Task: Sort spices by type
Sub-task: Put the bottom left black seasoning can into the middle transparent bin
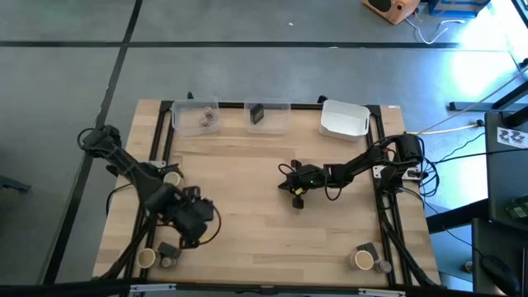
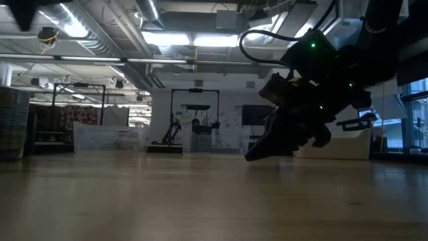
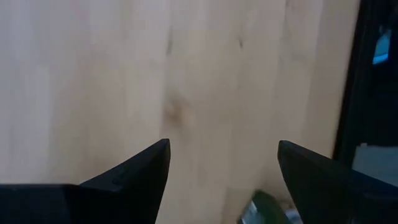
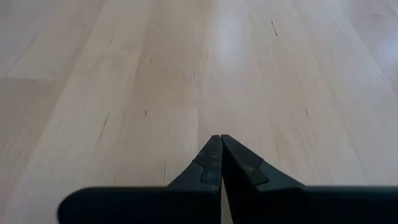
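Observation:
Spices stand in two loose groups on the wooden table. Near its front left corner are a tan cylinder [image 1: 147, 258], a dark grey block [image 1: 169, 250] and a small round jar [image 1: 167, 262]. A matching trio stands near the front right corner, around another tan cylinder [image 1: 363, 260]. One more tan cylinder [image 1: 172, 176] stands at the left edge. My left gripper [image 1: 191, 235] [image 3: 224, 155] hangs open over bare wood, just right of the left group, pointing steeply down. My right gripper [image 1: 289, 183] [image 4: 221, 138] [image 2: 251, 157] is shut, low over the table's middle.
Along the far edge stand a clear tub [image 1: 198, 115] with two round jars, a clear tub [image 1: 268, 117] with one dark block, and a white tub [image 1: 344, 120]. A black frame [image 1: 161, 136] runs along the table's sides. Bare wood lies between the arms.

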